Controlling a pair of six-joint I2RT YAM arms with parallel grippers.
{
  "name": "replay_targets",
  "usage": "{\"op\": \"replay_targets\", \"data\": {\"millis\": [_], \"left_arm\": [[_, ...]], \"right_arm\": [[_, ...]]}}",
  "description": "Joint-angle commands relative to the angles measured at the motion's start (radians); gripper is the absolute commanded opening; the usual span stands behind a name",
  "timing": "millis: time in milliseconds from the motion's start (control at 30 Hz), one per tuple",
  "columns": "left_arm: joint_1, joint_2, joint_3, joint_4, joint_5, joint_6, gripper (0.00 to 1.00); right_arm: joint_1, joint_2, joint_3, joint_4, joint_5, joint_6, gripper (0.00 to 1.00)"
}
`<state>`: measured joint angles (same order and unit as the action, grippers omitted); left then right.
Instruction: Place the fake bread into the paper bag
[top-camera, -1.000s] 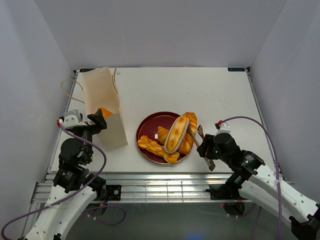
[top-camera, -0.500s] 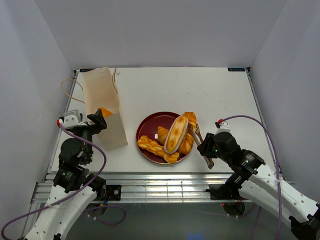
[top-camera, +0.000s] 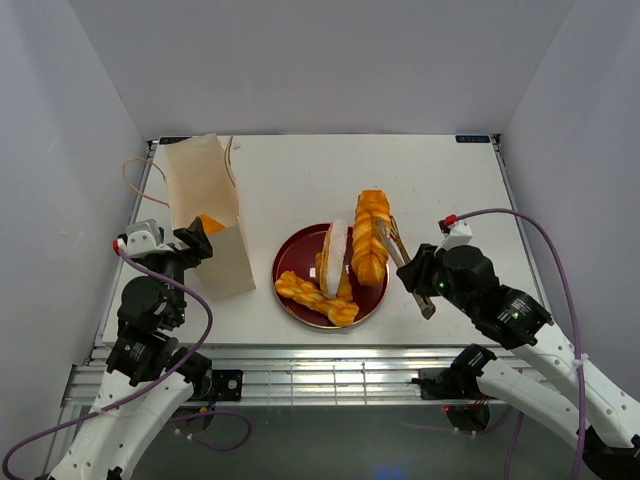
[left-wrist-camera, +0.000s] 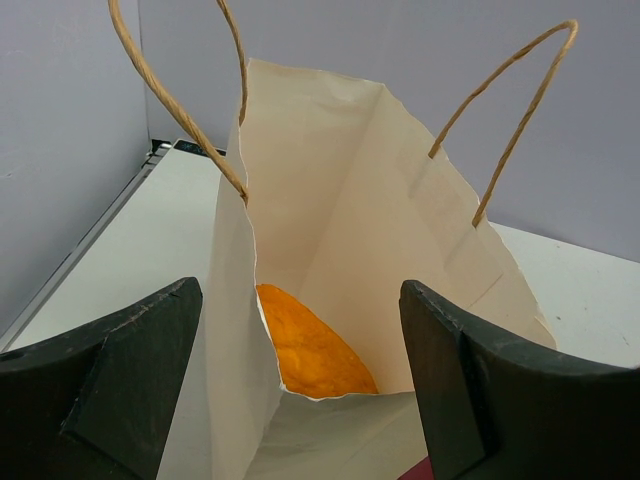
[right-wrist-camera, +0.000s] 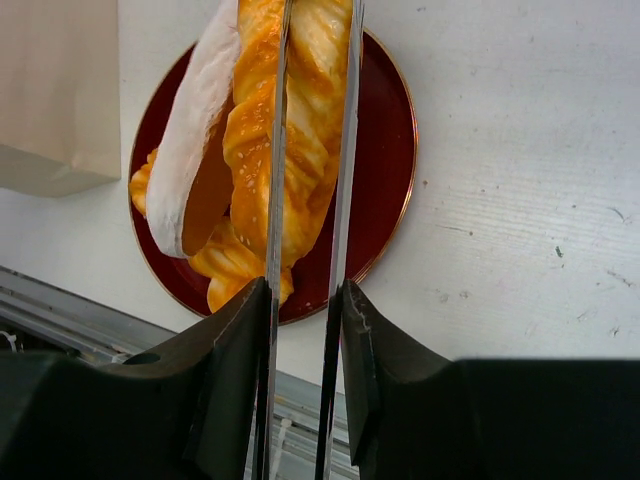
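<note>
A braided loaf is clamped by the tongs in the right end effector and stands on end above the dark red plate. The left end effector is spread wide apart at the paper bag, in which one orange bread is seen.

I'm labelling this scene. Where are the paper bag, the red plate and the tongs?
paper bag (top-camera: 228, 265), top view, near wall.
red plate (top-camera: 296, 258), top view, bare left part.
tongs (right-wrist-camera: 348, 150), right wrist view, right blade.
</note>
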<state>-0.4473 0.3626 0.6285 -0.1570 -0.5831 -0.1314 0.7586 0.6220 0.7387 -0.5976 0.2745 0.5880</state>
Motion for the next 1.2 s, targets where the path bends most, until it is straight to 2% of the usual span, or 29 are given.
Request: {"op": "replay_targets", "data": {"millis": [0,600,733,833,967,1167], "left_arm": [[-0.004,0.003,0.014,-0.001,-0.007,-0.004,0.90],[-0.007,0.006,0.013,-0.001,-0.008,-0.002,0.90],[-0.005,0.004,0.013,-0.001,-0.009,-0.004,0.90],[-0.005,0.001,0.013,-0.001,-0.018,-0.004,0.90],[-0.005,-0.007,0.013,-0.001,-0.027,-0.004,0.90],[-0.005,-0.022,0.008,0.002,-0.047,-0.002,0.90]], "right_arm": [[-0.001,0.002,0.088,0.030,0.025,-0.054,0.22],[-0.001,0.004,0.231,0.028,0.037,-0.158,0.20],[-0.001,0.004,0.272,0.071,0.017,-0.197,0.21],[-0.001,0.022,0.295,0.148,-0.055,-0.234,0.20],[-0.001,0.079,0.333,0.269,-0.223,-0.286,0.22],[0.001,0.272,0.523,0.395,-0.452,-0.364,0.28]]}}
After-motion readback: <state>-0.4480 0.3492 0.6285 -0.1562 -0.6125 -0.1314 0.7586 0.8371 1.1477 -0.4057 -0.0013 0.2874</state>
